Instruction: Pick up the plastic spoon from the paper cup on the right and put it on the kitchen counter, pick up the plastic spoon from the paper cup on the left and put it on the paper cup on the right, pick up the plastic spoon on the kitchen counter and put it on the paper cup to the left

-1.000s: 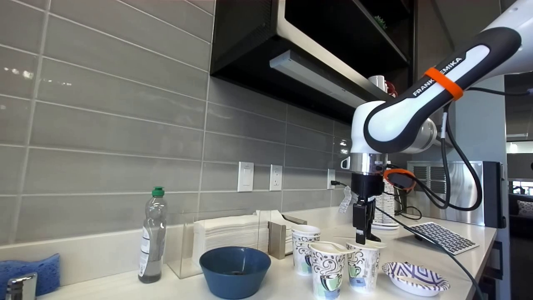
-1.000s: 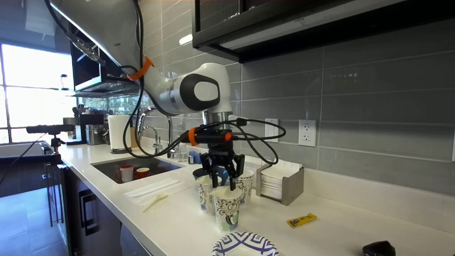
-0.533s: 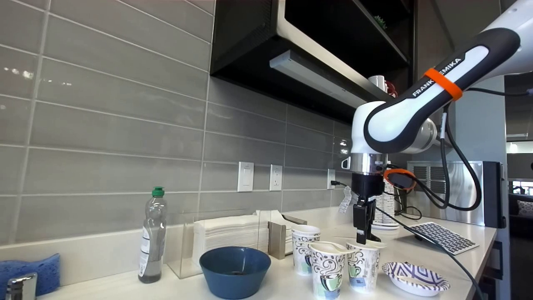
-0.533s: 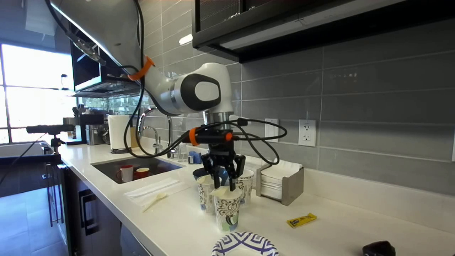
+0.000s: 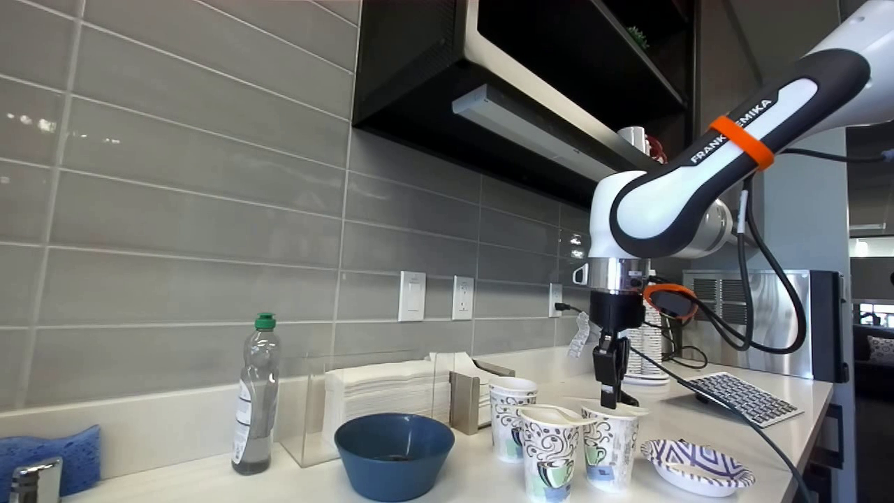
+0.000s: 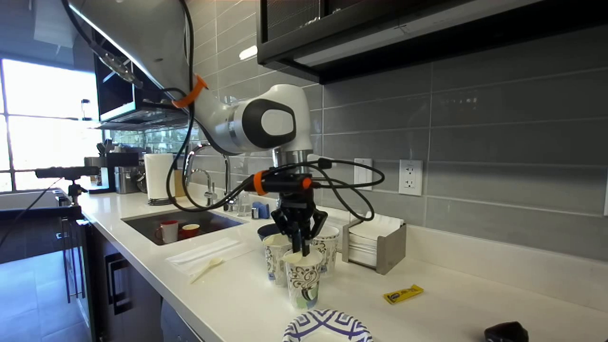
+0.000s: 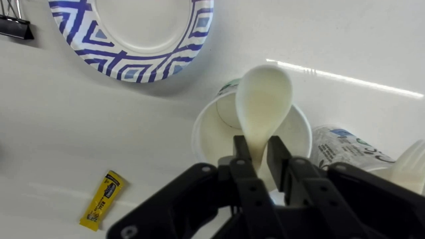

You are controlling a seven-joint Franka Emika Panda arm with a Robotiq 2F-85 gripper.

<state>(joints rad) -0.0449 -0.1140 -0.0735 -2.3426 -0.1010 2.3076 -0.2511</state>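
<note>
A pale plastic spoon [image 7: 264, 96] lies over the mouth of a patterned paper cup [image 5: 609, 454], bowl outward; its bowl also shows in an exterior view [image 6: 293, 257]. My gripper [image 7: 255, 142] is just above this cup, fingers nearly together around the spoon's neck. A narrow gap shows beside one finger, so I cannot tell if they grip it. A neighbouring cup [image 5: 550, 457] has another pale utensil [image 5: 559, 413] across its top, with ridges or tines in the wrist view [image 7: 410, 162]. Another spoon [image 6: 206, 269] lies on the pale counter [image 6: 251, 313].
A third paper cup [image 5: 506, 427] and a blue bowl [image 5: 394, 461] stand close by. A patterned paper plate [image 7: 139, 66] is beside the cup. A yellow packet [image 7: 102, 200], a napkin holder [image 6: 392, 247], a sink [image 6: 142, 223] and a black cabinet overhead [image 6: 380, 52] also show.
My gripper's fingers were apart over the cup half a second ago and have closed in around the spoon's neck. The arm has barely moved. The cups stay in place.
</note>
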